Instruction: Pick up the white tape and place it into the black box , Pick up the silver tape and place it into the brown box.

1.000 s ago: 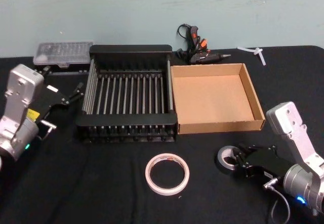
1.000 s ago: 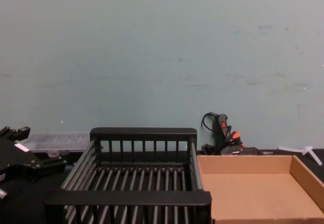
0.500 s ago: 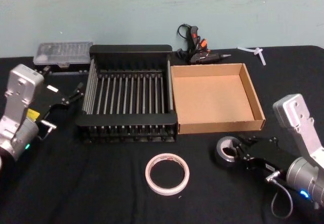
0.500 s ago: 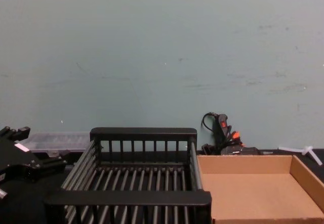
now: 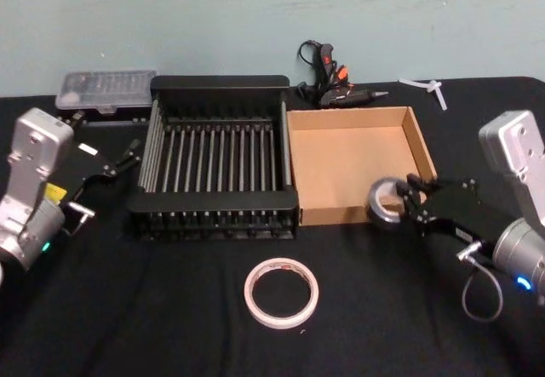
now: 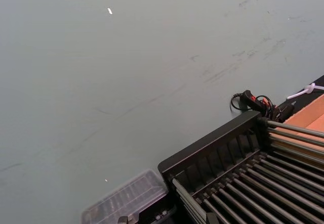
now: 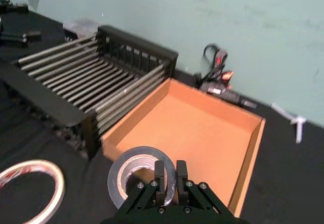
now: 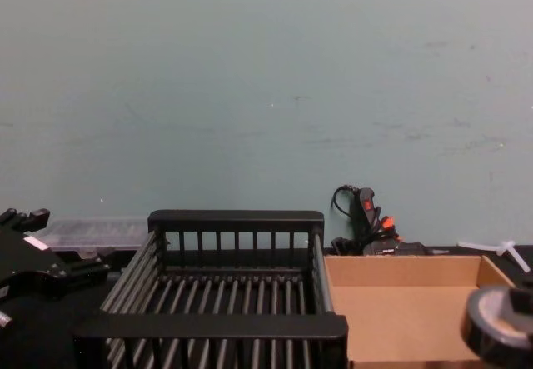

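- Black cloth covers the table [image 5: 170,309] under a pale teal wall; I have the black box [image 5: 213,217] at 11 o'clock and the brown box [image 5: 434,181] at 1 o'clock.
- My right gripper [image 5: 407,208] is clamped on the silver tape [image 5: 385,203], pinching its wall and holding it lifted at the brown box's near rim.
- The white tape [image 5: 281,292] lies flat at 6 o'clock, untouched.
- The left gripper [image 5: 115,166] waits at 9 o'clock; its fingers are wide open.
- I judge the silver carry half done: next, travel over the rim, lower, release.
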